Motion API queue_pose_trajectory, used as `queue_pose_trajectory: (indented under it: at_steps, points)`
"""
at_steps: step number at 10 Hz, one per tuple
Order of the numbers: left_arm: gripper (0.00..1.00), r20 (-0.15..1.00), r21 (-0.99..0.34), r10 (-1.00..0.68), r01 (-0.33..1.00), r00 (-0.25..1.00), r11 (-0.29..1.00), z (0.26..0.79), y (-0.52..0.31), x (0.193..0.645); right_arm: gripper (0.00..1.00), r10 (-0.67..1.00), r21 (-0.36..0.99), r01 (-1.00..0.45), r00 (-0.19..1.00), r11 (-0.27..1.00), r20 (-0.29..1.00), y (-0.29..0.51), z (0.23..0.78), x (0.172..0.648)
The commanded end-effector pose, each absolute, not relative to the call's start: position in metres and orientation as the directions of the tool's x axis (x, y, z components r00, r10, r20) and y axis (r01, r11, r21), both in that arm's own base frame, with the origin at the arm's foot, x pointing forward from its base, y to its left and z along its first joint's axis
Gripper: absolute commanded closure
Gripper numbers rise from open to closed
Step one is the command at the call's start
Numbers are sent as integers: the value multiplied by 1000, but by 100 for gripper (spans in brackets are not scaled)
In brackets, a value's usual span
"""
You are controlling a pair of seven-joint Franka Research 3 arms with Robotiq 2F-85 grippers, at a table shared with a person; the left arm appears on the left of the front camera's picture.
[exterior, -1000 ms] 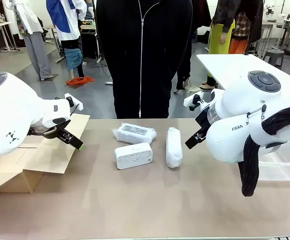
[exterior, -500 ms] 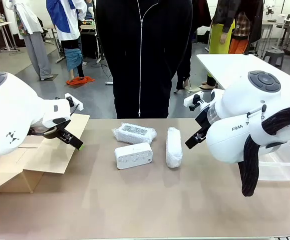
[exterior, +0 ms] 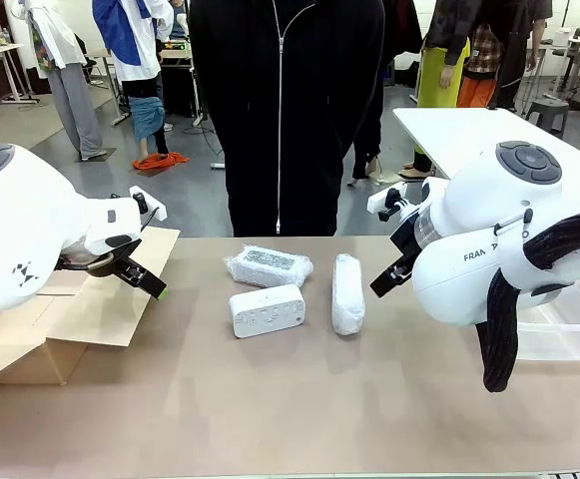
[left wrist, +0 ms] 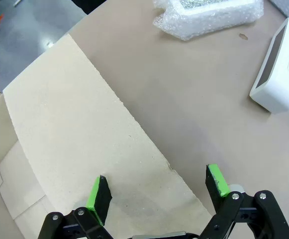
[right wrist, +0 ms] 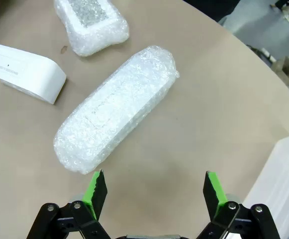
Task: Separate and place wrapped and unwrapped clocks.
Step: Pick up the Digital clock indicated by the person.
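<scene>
Sorting not begun: bare clock [exterior: 267, 310], far wrapped clock [exterior: 268, 264] and right wrapped clock [right wrist: 115, 109] lie untouched on bench [exterior: 270, 399]. Left fingers [left wrist: 98, 194] and right fingers [right wrist: 95, 189] wide open, empty. Likely next: right fingers close on right wrapped clock.

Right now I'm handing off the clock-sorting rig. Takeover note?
Left tool: open, empty, over the flap of the box.
Right tool: open, empty, over the table just short of the near wrapped clock.
Things: bare clock mid-table, far wrapped clock just behind it, near wrapped clock to its right, all apart. Clear bin at the right edge.
Done: nothing sorted.
Left: all three clocks to move. The pictures don't show which container takes which.
</scene>
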State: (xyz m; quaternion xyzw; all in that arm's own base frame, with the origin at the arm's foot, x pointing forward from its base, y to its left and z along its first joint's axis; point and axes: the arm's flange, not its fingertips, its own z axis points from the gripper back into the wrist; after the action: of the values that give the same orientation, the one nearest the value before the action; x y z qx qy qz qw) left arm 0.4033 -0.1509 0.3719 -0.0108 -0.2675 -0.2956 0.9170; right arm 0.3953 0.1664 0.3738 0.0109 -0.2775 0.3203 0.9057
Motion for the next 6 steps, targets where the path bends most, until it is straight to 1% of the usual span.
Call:
queue_pose_trajectory:
  at_steps: [1,3,6]
  points:
    - [0,497,138,-536,547,683,826,372,-150,403,0,574,-158,-586,641,794,510,166,374,395]
    - [0,497,138,-537,548,682,825,372,-151,403,0,595,-155,-615,619,773,513,165,380,398]
    - [0,503,185,-566,559,653,809,407,-152,396,0,625,-149,-662,573,734,531,157,412,406]
